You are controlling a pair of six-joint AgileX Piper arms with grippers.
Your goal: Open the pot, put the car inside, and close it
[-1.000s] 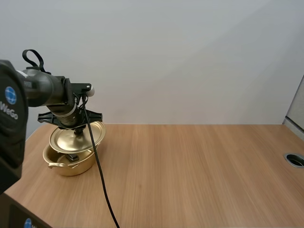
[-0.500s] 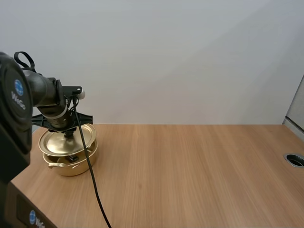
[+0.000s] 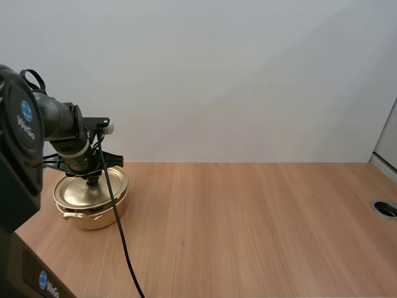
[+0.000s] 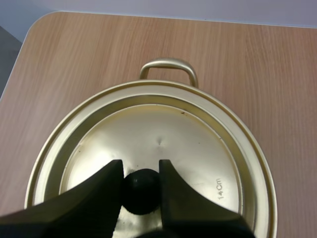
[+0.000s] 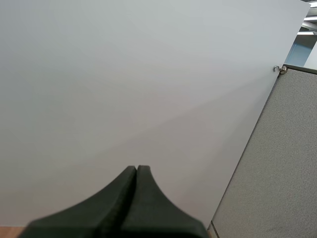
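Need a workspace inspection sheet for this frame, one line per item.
Surface: wooden table, with a grey grommet set in it at the right edge.
Job's things: gold pot at the table's left end; lid is held just above it, hiding what is inside.
Clutter: nothing seen.
Grippers: left gripper is above the pot, its fingers pinching the lid's black knob; right gripper is shut on nothing, facing the wall.
Cables: nothing seen apart from the rig's own.
Surroundings: plain pale wall behind the table.
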